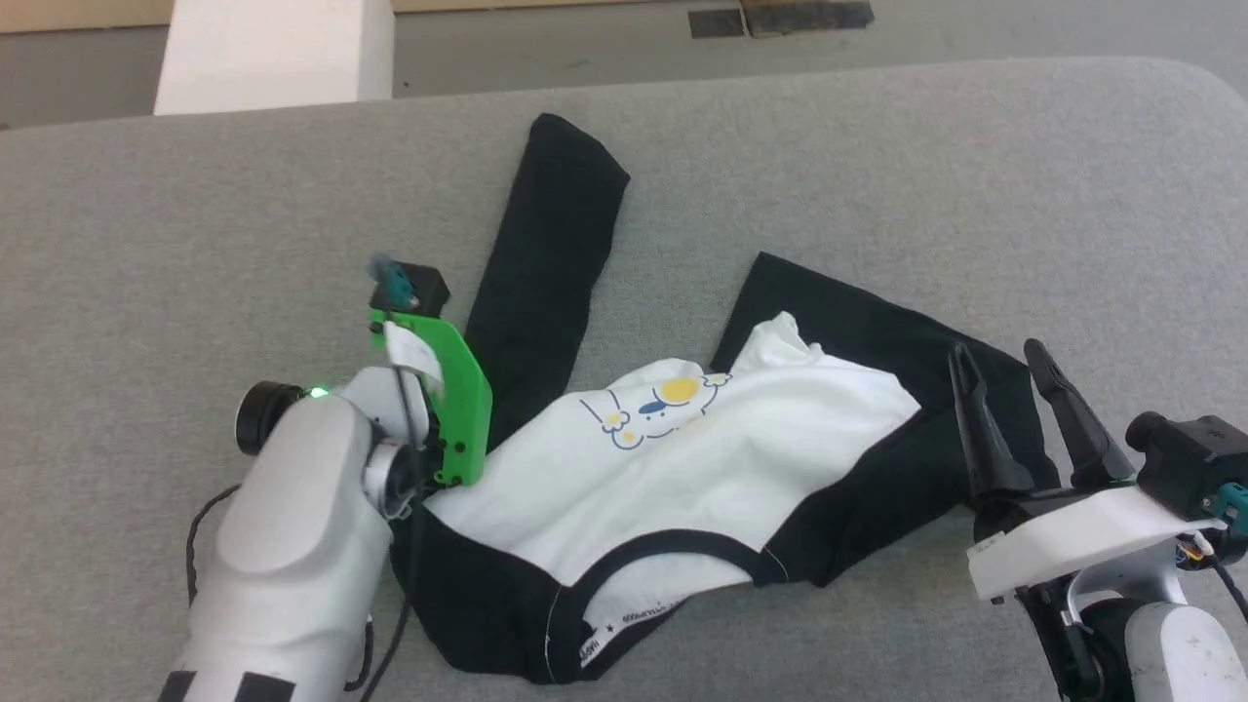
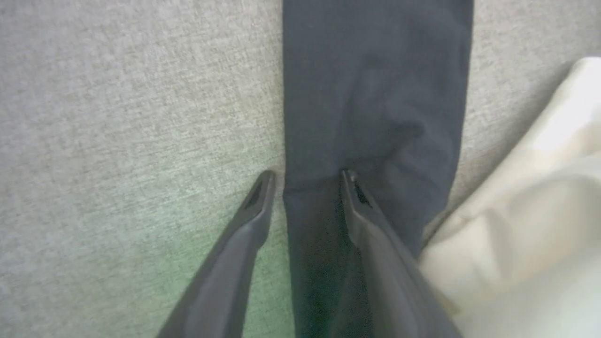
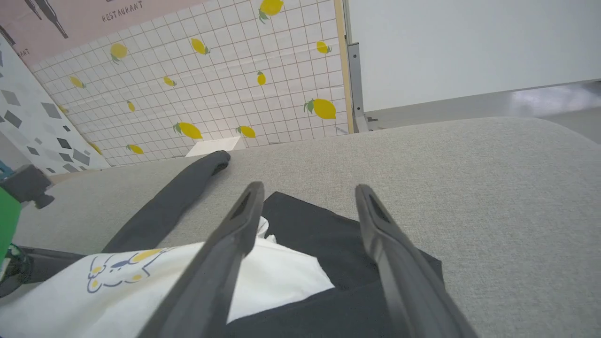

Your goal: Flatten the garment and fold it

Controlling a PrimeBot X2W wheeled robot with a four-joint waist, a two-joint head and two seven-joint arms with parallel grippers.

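Left tool point(image 2: 307, 180) stood open astride sleeve point(image 2: 375, 94) edge; right tool point(image 1: 994, 353) open above shirt point(image 1: 682, 468), near front edge of counter point(image 1: 926, 146). Shallow pinch might slip.

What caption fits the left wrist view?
Open left gripper straddles one edge of the black sleeve on a grey surface.

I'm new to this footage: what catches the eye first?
A crumpled shirt, white with black sleeves, sprawls on the grey surface, one sleeve stretched away. The left gripper is open astride that sleeve's edge; the right gripper, open, hovers over the shirt's other side.
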